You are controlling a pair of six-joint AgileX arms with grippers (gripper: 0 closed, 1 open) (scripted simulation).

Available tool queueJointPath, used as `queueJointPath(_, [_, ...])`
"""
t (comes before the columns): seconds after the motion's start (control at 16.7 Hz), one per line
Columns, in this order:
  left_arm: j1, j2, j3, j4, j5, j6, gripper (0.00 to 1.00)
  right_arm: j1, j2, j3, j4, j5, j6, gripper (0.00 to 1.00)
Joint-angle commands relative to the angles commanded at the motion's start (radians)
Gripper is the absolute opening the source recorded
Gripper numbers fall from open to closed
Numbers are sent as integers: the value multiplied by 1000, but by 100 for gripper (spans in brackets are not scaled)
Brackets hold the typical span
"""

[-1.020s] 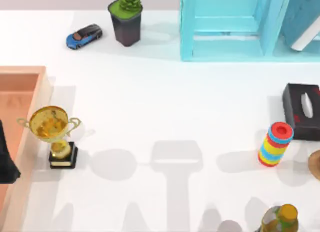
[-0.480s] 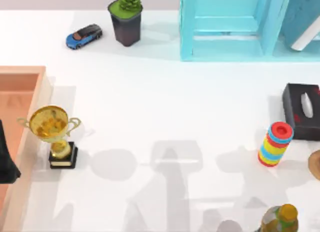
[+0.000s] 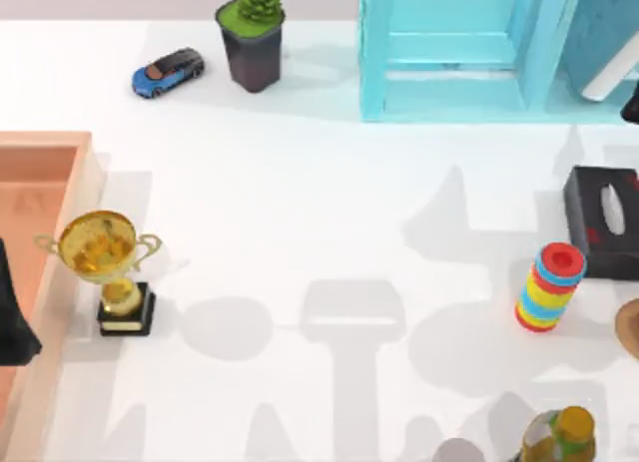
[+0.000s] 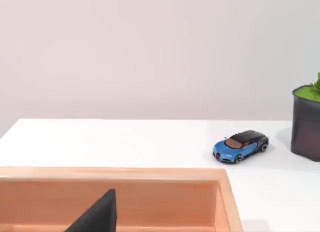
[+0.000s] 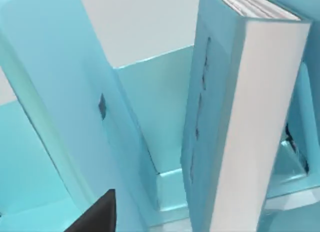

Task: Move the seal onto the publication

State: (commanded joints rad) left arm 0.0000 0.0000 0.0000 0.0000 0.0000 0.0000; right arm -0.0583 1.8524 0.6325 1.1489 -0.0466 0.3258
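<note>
Shadows on the right half of the table (image 3: 329, 203) had slid toward the far side, and the right arm (image 3: 632, 103) had come up at the right edge beside the teal shelf (image 3: 374, 53). The right gripper (image 5: 95, 216) now faced the publication (image 5: 250, 117), which stood on edge, leaning, in the shelf's right-hand compartment (image 3: 599, 33). That looked to me like an approach to the book, not the seal. Where the seal stood I could not tell, nor whether either gripper was holding anything. The left gripper (image 3: 12, 322) hung parked over the wooden tray (image 3: 85, 183), whose visible floor lay bare. The shelf's middle compartment looked bare too. A plant pot (image 3: 252, 53) held greenery, and a black tissue box (image 3: 584, 218) showed a white tissue.
</note>
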Motion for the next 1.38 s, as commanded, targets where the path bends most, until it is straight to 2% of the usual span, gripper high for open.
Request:
queueJointPath(0.24, [0, 0, 0, 0, 0, 0, 100, -11, 267, 105, 185, -5, 56, 100])
queueJointPath(0.48, [0, 0, 0, 0, 0, 0, 100, -8, 367, 145, 269, -7, 81, 100])
queueJointPath(1.02, [0, 0, 0, 0, 0, 0, 100, -10, 333, 169, 218, -10, 82, 100])
queueJointPath(1.38, [0, 0, 0, 0, 0, 0, 100, -17, 362, 329, 83, -15, 81, 100])
